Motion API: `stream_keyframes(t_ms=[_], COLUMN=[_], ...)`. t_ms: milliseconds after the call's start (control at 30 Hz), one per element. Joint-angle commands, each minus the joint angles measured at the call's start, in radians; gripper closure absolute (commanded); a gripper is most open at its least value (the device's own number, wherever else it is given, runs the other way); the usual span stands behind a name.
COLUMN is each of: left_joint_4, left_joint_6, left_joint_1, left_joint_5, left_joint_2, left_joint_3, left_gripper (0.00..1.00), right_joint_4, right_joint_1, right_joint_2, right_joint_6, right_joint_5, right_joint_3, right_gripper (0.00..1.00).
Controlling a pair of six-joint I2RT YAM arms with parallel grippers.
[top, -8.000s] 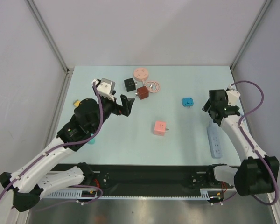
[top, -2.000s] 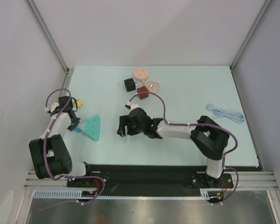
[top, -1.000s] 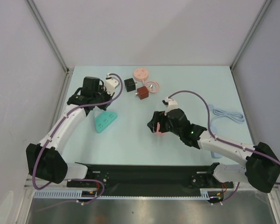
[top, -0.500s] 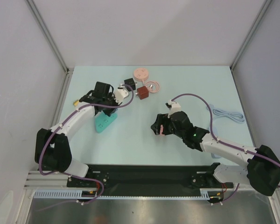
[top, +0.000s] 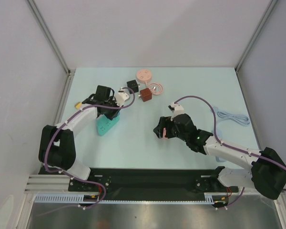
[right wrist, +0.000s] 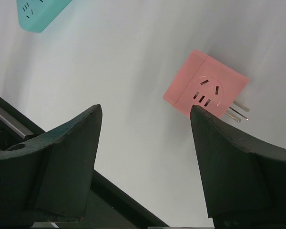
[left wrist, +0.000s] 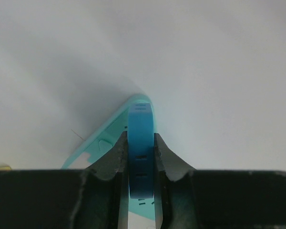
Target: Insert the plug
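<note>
In the left wrist view my left gripper (left wrist: 140,135) is shut on a blue plug (left wrist: 140,119), held on edge right above the end of a teal power strip (left wrist: 105,140). Whether the plug touches the strip is hidden. From the top, the left gripper (top: 104,109) hangs over the far end of that teal strip (top: 107,125). My right gripper (right wrist: 145,109) stands open and holds nothing. A pink cube adapter (right wrist: 205,89) with metal prongs lies just past its right fingertip. In the top view the right gripper (top: 158,130) is beside that adapter (top: 166,133).
At the back lie a black cube (top: 132,86), a dark red cube (top: 145,94), a pink round socket (top: 144,74) and a coiled pink cable (top: 157,88). A grey-blue cable (top: 231,116) lies at the right. A small yellow piece (top: 78,104) sits near the left wall.
Over the last second my left gripper came right and down over the teal strip's far end. The right gripper has barely shifted beside the pink adapter.
</note>
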Motion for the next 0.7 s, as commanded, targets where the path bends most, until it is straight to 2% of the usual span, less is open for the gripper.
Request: stream_keyframes(t_ms=[0, 267, 667], left_joint_4=[0.043, 0.096, 0.184], left_joint_6=[-0.011, -0.011, 0.024], left_joint_1=[0.027, 0.055, 0.081], left_joint_5=[0.029, 0.049, 0.003], left_joint_2=[-0.019, -0.023, -0.053], left_joint_3=[-0.014, -0.061, -0.121], left_gripper=[1.00, 1.00, 1.00], right_joint_4=[0.043, 0.047, 0.047], right_joint_1=[-0.004, -0.002, -0.004], right_joint_2=[0.004, 0.007, 0.003], right_joint_6=[-0.013, -0.013, -0.013], right_joint_5=[-0.001, -0.006, -0.009], right_joint_3=[0.004, 0.002, -0.002], right_gripper=[0.21, 0.21, 0.21])
